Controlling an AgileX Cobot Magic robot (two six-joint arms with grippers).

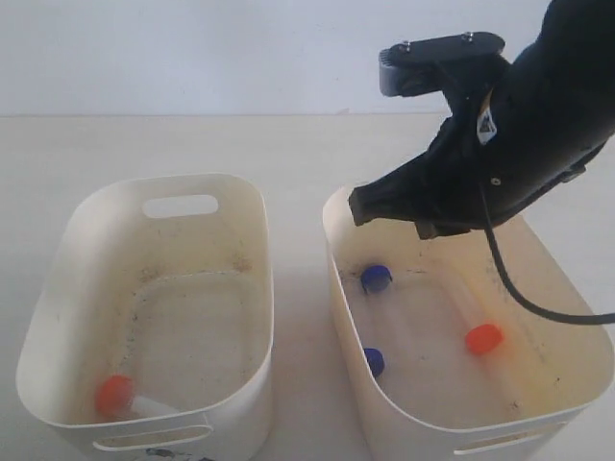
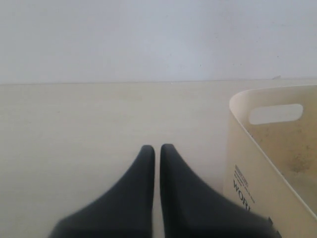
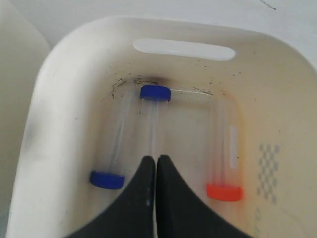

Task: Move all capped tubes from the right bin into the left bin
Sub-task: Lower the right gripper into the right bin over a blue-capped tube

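The right bin holds three capped tubes: two with blue caps and one with an orange cap. My right gripper hovers above this bin's far left rim. In the right wrist view it is shut and empty, over the bin floor between a blue-capped tube and the orange-capped tube, with the other blue cap further on. One orange-capped tube lies in the left bin. My left gripper is shut and empty over bare table beside the left bin.
Both bins stand side by side on a pale table with a narrow gap between them. A dotted diamond patch marks the right bin's inner wall. A black cable hangs from the right arm over that bin.
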